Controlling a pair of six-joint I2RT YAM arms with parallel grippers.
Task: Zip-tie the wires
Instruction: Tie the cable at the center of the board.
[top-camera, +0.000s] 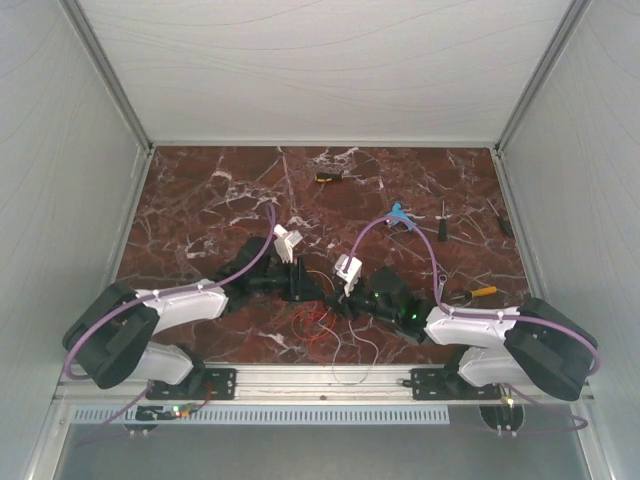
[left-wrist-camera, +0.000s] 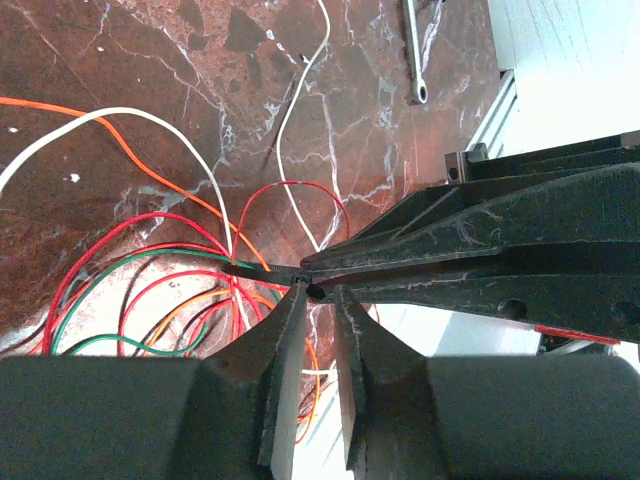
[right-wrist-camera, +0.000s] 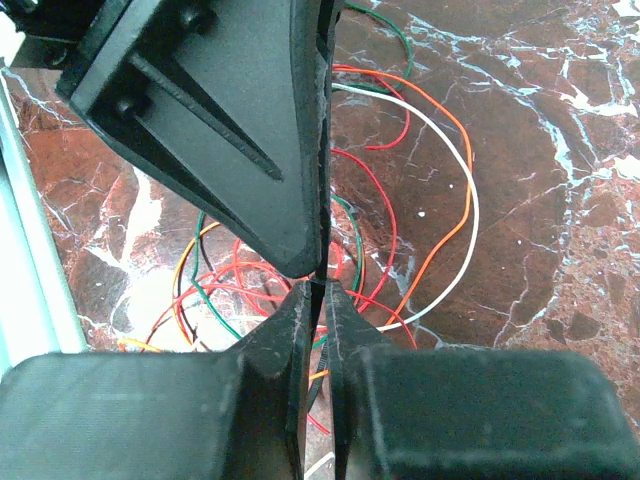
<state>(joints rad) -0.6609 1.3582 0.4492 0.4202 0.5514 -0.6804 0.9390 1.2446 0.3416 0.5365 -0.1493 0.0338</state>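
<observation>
The wires are a loose tangle of thin red, white, orange and green strands on the marble table, between the two arms; they also show in the left wrist view and the right wrist view. A black zip tie runs over the tangle. My left gripper and my right gripper meet tip to tip above the wires. The left jaws stand narrowly apart with the tie's small black head between their tips. The right jaws pinch the tie's strap.
Small hand tools lie on the far half of the table: a yellow-black one, a blue item and a thin screwdriver; an orange-handled tool lies on the near half. A metal spanner lies near the rail. Grey walls enclose the table.
</observation>
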